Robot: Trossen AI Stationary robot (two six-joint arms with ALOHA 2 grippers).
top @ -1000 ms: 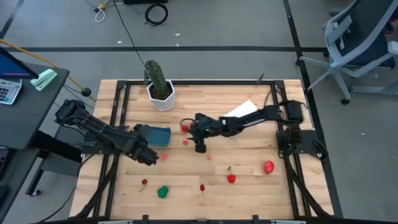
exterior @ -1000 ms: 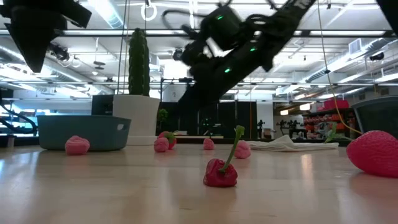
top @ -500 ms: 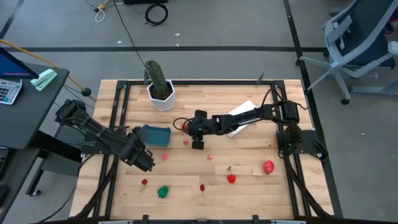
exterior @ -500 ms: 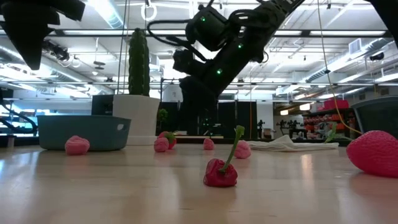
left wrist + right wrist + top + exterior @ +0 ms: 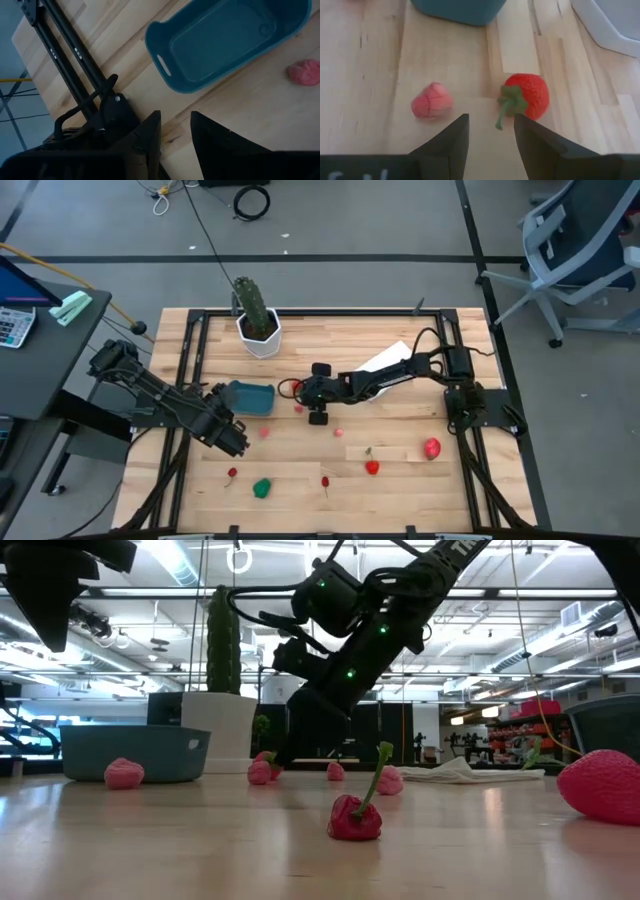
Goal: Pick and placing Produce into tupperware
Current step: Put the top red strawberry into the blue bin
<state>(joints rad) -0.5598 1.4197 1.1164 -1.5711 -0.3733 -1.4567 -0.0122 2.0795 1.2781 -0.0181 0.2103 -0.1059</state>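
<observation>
The teal tupperware (image 5: 251, 397) (image 5: 220, 42) rests flat on the table and holds nothing. My right gripper (image 5: 308, 393) (image 5: 490, 127) is open and low over the table, just right of the tupperware. A red strawberry with green leaves (image 5: 529, 96) and a pink piece (image 5: 432, 101) lie on the wood just ahead of its fingertips, untouched. My left gripper (image 5: 230, 438) (image 5: 175, 122) is open and hovers near the tupperware's near left corner. Other produce lies nearer: a pink piece (image 5: 264, 432), a green piece (image 5: 262, 488), a red pepper (image 5: 371, 467) (image 5: 355, 818) and a large strawberry (image 5: 431, 448).
A cactus in a white pot (image 5: 258, 325) (image 5: 222, 690) stands at the far edge, behind the tupperware. A flat white item (image 5: 392, 360) lies under my right arm. Small red pieces (image 5: 232, 473) (image 5: 325, 479) lie toward the near edge. Black frame rails (image 5: 190, 380) run along both sides.
My right gripper has come down toward the table and reached a little toward the left, nearing the strawberry beside the tupperware. My left gripper has drawn back slightly toward the near left, away from the tupperware. No produce has moved.
</observation>
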